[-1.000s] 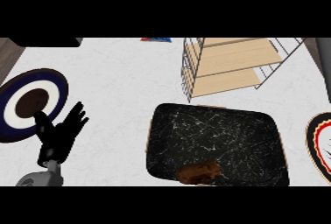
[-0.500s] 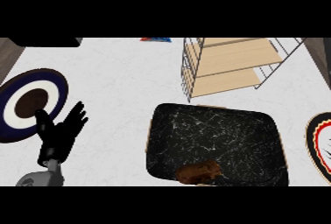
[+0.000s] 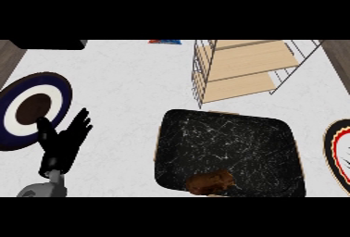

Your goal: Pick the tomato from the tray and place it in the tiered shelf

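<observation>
The left hand (image 3: 61, 147) is spread wide, holding nothing. Right of it, the tray (image 3: 226, 139) carries a brownish tomato (image 3: 210, 181).

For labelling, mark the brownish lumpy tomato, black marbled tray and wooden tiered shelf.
Brownish tomato (image 3: 210, 182), head view: its middle.
Black tray (image 3: 226, 139), head view: bare floor.
Wooden tiered shelf (image 3: 239, 88), head view: nearest board.

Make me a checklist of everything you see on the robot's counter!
Surface: white counter.
Job's things: brownish tomato lies on the black tray, near its front edge; tiered shelf stands beyond the tray.
Clutter: blue plate at left; red-rimmed plate at right edge; dark box and small red-blue thing at far edge.
Hands: left hand open, resting lower left, fingers up; right hand not in view.
Cables: nothing seen.
Surroundings: nothing seen.
</observation>
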{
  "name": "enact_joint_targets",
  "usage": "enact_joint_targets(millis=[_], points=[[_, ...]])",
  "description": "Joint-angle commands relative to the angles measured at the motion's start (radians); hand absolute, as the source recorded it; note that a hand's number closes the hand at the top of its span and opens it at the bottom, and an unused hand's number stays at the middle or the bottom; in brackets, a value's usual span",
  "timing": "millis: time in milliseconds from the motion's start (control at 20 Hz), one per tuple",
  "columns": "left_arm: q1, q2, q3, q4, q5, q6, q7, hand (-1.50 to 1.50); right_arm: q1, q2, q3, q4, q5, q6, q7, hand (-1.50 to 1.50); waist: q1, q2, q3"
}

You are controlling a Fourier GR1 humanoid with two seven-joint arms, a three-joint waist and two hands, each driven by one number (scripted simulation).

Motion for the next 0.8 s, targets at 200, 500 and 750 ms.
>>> enact_joint_targets(millis=[200, 500, 750], points=[[-0.019, 0.001, -0.004, 0.015, -0.011, 0.002, 0.029, 0.00, -0.006, -0.090, -0.049, -0.003, 0.008, -0.172, 0.020, -1.50, -0.008, 0.001, -0.002], [0.000, -0.026, -0.013, 0.062, -0.038, 0.017, -0.040, 0.00, 0.011, -0.261, -0.164, 0.083, -0.050, -0.179, 0.039, -1.50, -0.008, 0.005, -0.002], [-0.011, 0.031, 0.038, 0.031, 0.017, -0.033, 0.006, 0.00, 0.059, -0.401, -0.232, 0.157, -0.127, -0.060, -0.010, -1.50, -0.004, 0.005, -0.001]])
